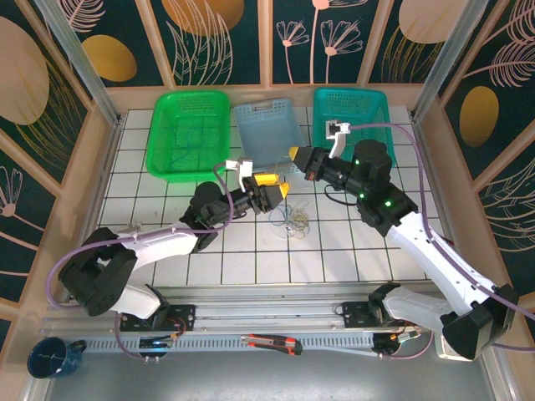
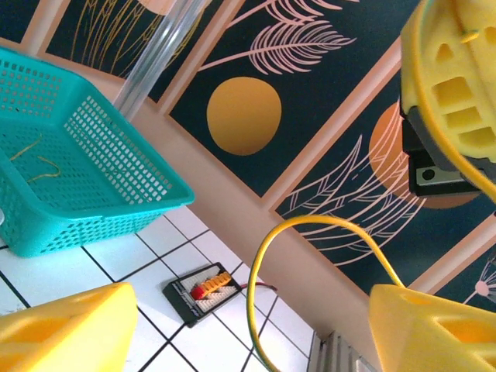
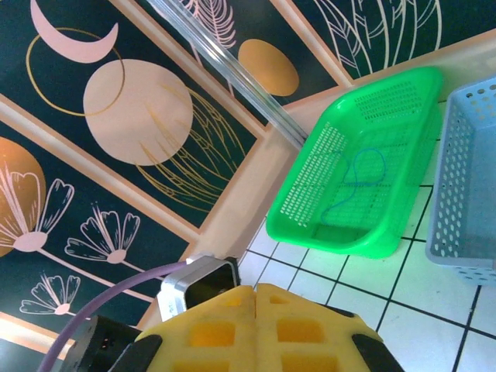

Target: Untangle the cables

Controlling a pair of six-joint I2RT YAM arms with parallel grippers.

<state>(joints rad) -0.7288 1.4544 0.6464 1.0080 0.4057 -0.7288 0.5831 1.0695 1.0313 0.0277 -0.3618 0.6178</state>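
The cables (image 1: 294,219) lie as a loose tangle of thin wires on the white tiles at mid-table, with strands rising toward the grippers. My left gripper (image 1: 274,194) hovers well above and left of the tangle. It is open, its yellow fingers (image 2: 66,329) wide apart, and a yellow-green cable (image 2: 267,256) arches through the gap without touching either pad. My right gripper (image 1: 292,154) sits close above and behind it, and its yellow fingers (image 2: 457,85) have a yellow wire running along their edge. Its pads (image 3: 256,298) are pressed together.
Three baskets stand along the back: green (image 1: 188,129) holding a thin blue wire (image 3: 360,174), pale blue (image 1: 266,125), and teal (image 1: 351,113) with yellowish wires (image 2: 35,163) inside. A small black board (image 2: 203,291) lies on the tiles near the wall.
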